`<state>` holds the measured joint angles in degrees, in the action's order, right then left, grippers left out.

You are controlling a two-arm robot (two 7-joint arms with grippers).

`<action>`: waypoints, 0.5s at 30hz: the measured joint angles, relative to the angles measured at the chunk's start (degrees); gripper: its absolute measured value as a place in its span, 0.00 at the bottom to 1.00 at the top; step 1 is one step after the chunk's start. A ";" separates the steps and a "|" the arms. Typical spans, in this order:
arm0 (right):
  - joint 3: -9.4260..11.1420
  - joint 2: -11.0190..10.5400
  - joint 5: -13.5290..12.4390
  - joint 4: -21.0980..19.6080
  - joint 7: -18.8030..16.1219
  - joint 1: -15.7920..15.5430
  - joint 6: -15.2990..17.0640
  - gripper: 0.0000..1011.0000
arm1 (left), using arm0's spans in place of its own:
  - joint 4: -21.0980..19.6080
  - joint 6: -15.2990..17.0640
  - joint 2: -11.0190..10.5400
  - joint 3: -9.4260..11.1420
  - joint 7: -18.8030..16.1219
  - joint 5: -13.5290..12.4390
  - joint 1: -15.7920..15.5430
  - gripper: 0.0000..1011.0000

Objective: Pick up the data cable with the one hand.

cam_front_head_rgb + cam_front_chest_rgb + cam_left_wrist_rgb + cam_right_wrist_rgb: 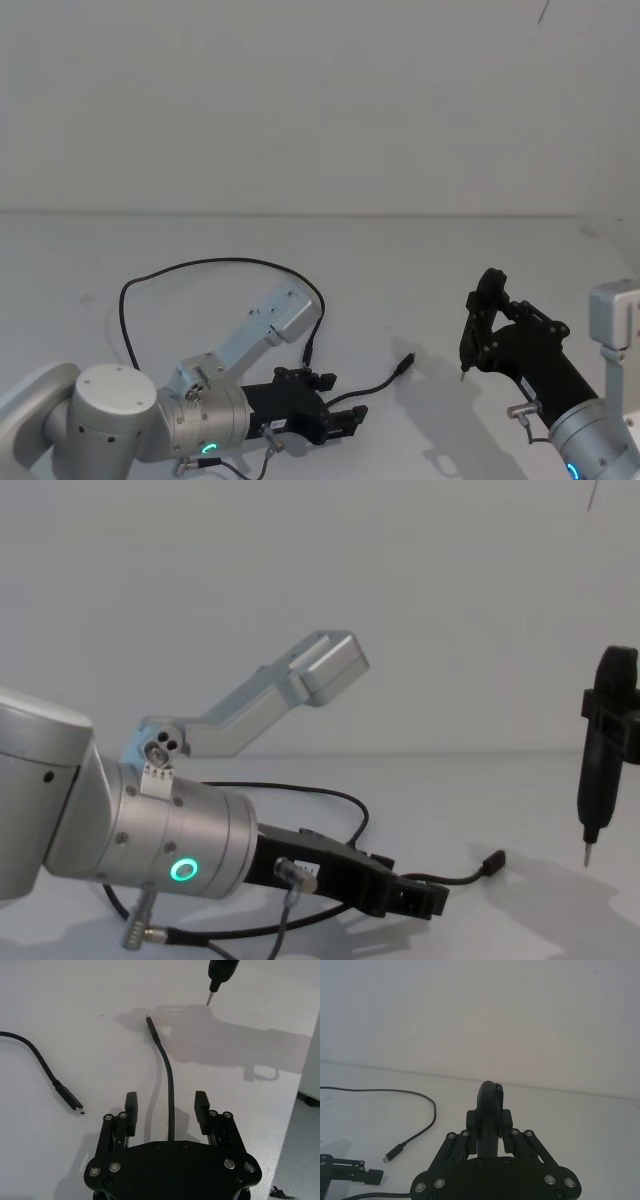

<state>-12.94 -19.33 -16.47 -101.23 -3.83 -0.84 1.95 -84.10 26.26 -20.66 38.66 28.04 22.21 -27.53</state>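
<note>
- The left claw (166, 1107) is down low over the white table (75, 990), jaws spread wide and not gripping anything.
- The cable (166, 1062) runs right through the gap between its two fingers (131, 1105). As far as I can see it touches neither.
- That end's plug (150, 1024) lies flat out in front of the claw.
- The rest of the cable swings round in a big loop on the robot's left, and the second plug (67, 1095) lies just beside the claw.
- The right claw (489, 1122) is well apart on the right, clamped tight on a slim black tool (600, 745) with its metal tip pointing down.
</note>
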 joint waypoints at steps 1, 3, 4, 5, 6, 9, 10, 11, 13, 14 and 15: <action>0.00 0.00 0.00 0.00 0.00 0.00 0.00 0.28 | 0.04 0.01 0.02 0.03 0.00 -0.01 -0.03 0.69; 0.00 0.00 0.00 0.00 0.00 0.00 0.00 0.28 | 0.14 0.05 0.09 0.07 0.00 -0.04 -0.11 0.61; 0.00 0.00 0.00 0.00 0.00 0.00 0.00 0.28 | 0.20 0.08 0.13 0.11 0.00 -0.06 -0.15 0.59; 0.00 0.00 0.00 0.00 0.00 0.00 0.00 0.28 | 0.22 0.09 0.15 0.12 0.00 -0.06 -0.17 0.55; 0.00 0.00 0.00 0.00 0.00 0.00 0.00 0.28 | 0.25 0.10 0.16 0.13 0.00 -0.07 -0.20 0.51; 0.00 0.00 0.00 0.00 0.00 0.00 0.00 0.28 | 0.34 0.14 0.21 0.17 0.00 -0.09 -0.27 0.42; 0.00 0.00 0.00 0.00 0.00 0.00 0.00 0.28 | 0.37 0.16 0.23 0.18 0.00 -0.10 -0.29 0.36; 0.00 0.00 0.00 0.00 0.00 0.00 0.00 0.28 | 0.39 0.16 0.25 0.19 0.00 -0.10 -0.30 0.34; 0.00 0.00 0.00 0.00 0.00 0.00 0.00 0.28 | 0.42 0.18 0.27 0.20 0.00 -0.11 -0.32 0.29; 0.00 0.00 0.00 0.00 0.00 0.00 0.00 0.28 | 0.43 0.18 0.28 0.20 0.00 -0.11 -0.33 0.25; 0.00 0.00 0.00 0.00 0.00 0.00 0.00 0.28 | 0.45 0.18 0.29 0.21 0.00 -0.12 -0.35 0.22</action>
<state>-12.94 -19.33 -16.47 -101.23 -3.83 -0.84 1.95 -83.65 26.44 -20.37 38.87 28.04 22.08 -27.88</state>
